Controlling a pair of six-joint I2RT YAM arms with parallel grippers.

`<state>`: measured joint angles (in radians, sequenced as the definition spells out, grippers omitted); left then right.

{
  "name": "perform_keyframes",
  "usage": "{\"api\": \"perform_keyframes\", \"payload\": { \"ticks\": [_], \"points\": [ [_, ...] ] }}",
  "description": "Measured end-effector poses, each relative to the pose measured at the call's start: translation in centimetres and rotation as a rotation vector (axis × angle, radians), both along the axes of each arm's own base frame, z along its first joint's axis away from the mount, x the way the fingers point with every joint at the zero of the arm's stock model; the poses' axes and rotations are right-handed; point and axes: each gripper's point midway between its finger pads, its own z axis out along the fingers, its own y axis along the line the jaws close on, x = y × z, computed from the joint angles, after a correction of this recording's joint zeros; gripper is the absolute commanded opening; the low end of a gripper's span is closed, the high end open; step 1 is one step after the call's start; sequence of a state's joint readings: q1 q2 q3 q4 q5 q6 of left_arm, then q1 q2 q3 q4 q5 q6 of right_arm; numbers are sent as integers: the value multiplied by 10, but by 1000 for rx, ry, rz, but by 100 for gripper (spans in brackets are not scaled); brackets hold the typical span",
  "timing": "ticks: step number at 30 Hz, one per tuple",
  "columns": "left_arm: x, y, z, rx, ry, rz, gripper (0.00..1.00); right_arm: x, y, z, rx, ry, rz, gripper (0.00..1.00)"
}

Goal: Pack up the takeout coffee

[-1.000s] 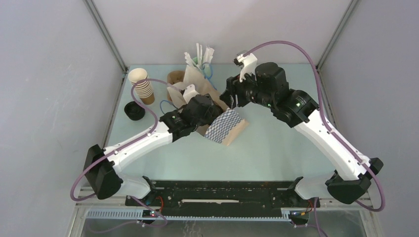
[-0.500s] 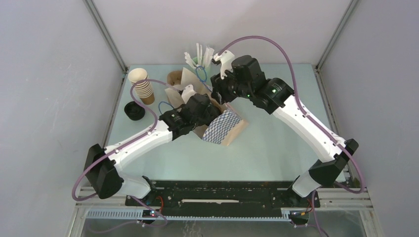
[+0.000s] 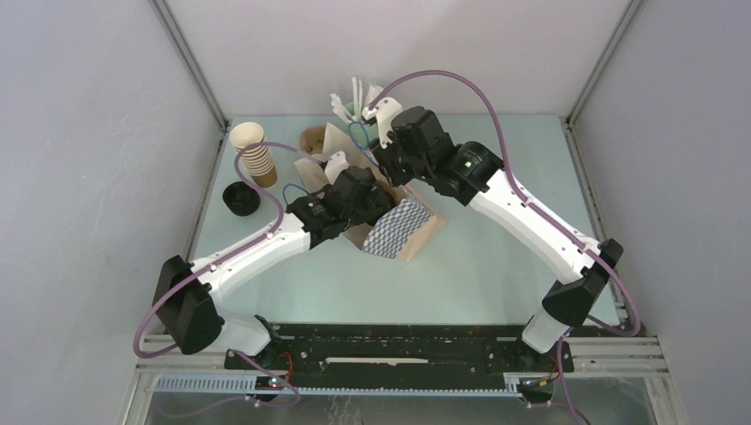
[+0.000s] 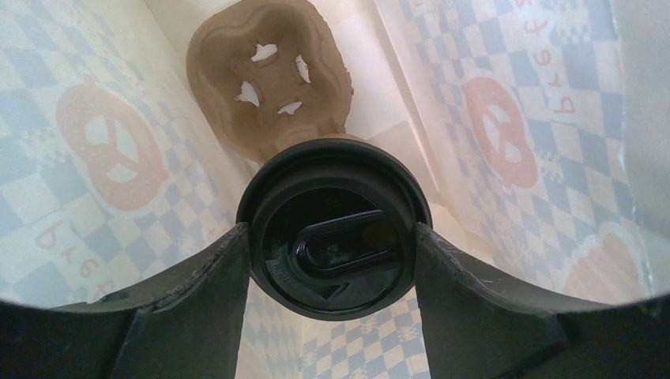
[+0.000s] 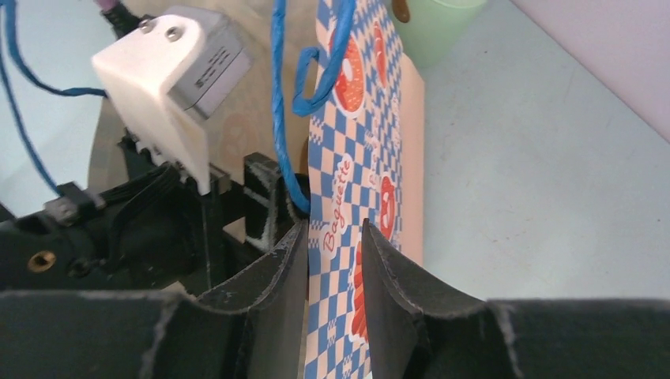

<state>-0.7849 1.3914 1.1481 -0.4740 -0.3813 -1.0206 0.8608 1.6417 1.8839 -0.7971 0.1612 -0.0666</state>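
My left gripper [image 4: 332,237] clamps the black-lidded brown paper cup [image 4: 332,185] inside the blue-checked paper bag [image 5: 348,189] my right gripper [image 5: 333,260] is closing on; dropped off the brown pulp carrier [image 4: 269,79], it could tip.

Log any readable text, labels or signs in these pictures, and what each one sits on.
"Baguette": red script on the blue-checked paper bag, right wrist view.
Letters showing through the bag's inside wall, left wrist view: reversed, not readable for certain.
Grey label on the camera housing: too small to read.

R tool [image 5: 332,237] swung left, now closing on bag [image 5: 371,118] wall.
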Motion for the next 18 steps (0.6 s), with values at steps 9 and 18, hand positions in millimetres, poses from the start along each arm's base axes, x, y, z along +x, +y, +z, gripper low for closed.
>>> {"api": "perform_keyframes", "payload": {
  "ticks": [9,18],
  "points": [
    [0,1,-1,3,4,0,1,28,14,-2,-51,-49,-24,36],
    [-4,7,4,6,1,6,1,35,29,-21,-105,-17,-17,43]
  ]
}}
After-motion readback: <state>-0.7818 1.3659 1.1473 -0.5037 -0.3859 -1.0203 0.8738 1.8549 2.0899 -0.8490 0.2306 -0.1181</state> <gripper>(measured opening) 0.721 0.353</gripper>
